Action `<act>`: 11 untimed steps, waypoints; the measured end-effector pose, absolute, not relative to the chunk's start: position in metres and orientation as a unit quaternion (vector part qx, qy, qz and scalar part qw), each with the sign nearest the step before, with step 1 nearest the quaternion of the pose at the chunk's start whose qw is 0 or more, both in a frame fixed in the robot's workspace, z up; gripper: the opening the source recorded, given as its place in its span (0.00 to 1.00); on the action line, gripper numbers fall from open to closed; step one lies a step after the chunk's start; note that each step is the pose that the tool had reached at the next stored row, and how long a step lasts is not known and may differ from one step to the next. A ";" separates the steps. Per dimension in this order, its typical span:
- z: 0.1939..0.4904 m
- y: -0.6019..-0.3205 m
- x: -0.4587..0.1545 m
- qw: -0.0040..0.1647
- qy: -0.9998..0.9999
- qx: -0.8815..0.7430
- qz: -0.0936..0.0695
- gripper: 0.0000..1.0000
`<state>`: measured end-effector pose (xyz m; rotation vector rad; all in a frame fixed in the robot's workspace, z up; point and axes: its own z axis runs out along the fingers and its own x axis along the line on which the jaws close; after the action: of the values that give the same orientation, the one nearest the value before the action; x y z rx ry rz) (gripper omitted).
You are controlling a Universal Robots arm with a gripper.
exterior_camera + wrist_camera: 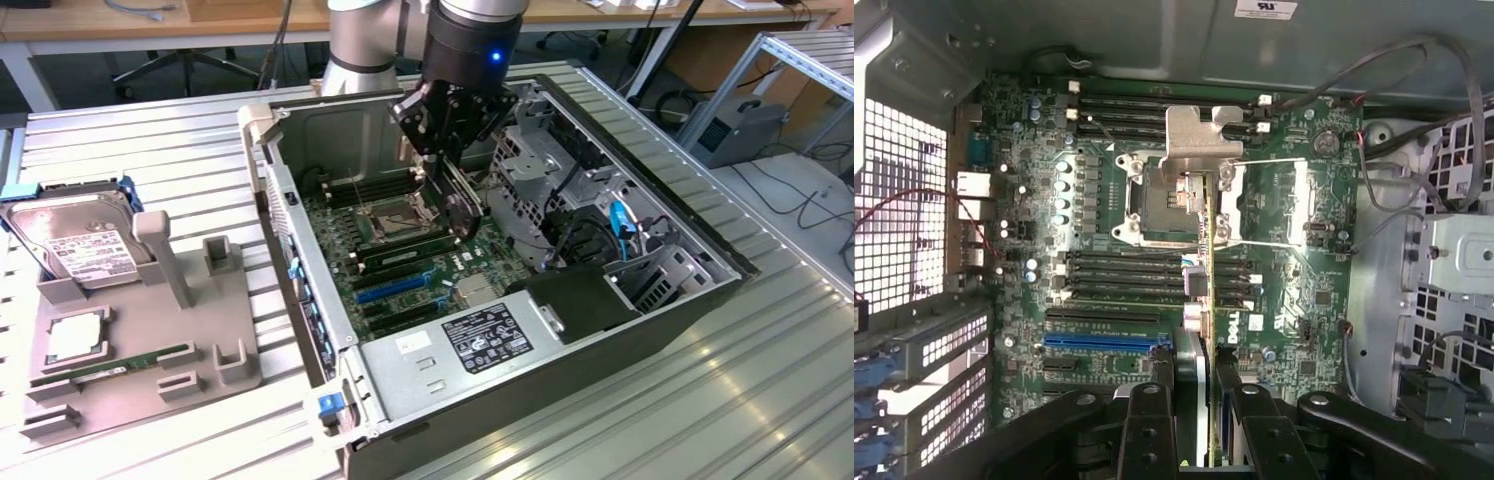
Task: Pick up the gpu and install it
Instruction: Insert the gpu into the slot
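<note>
My gripper (447, 150) is shut on the gpu (461, 205), a thin dark card that hangs edge-on inside the open computer case (267, 150), above the motherboard (400, 250). In the wrist view the gpu (1211, 260) appears as a narrow strip running away from my gripper (1199, 420), and its silvery end bracket (1204, 130) lies over the CPU socket area. The black fingers (1144, 430) clamp the card from both sides. A blue expansion slot (1104, 340) on the motherboard (1104, 220) lies beside the card, closer to the case's rear wall; the blue expansion slot (394, 288) also shows in the exterior view.
At the exterior view's left, a grey holder (200, 350) carries a hard drive (80, 245), a CPU (78, 338) and a green RAM stick (114, 367). Inside the case, a drive cage with cables (587, 220) and the labelled power supply (487, 340) crowd the card's other side.
</note>
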<state>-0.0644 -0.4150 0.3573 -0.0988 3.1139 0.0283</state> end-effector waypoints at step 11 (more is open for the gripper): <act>0.357 -0.415 -0.064 0.013 0.998 -0.056 0.009 0.27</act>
<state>-0.0645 -0.4150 0.3573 -0.1748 3.1110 0.0294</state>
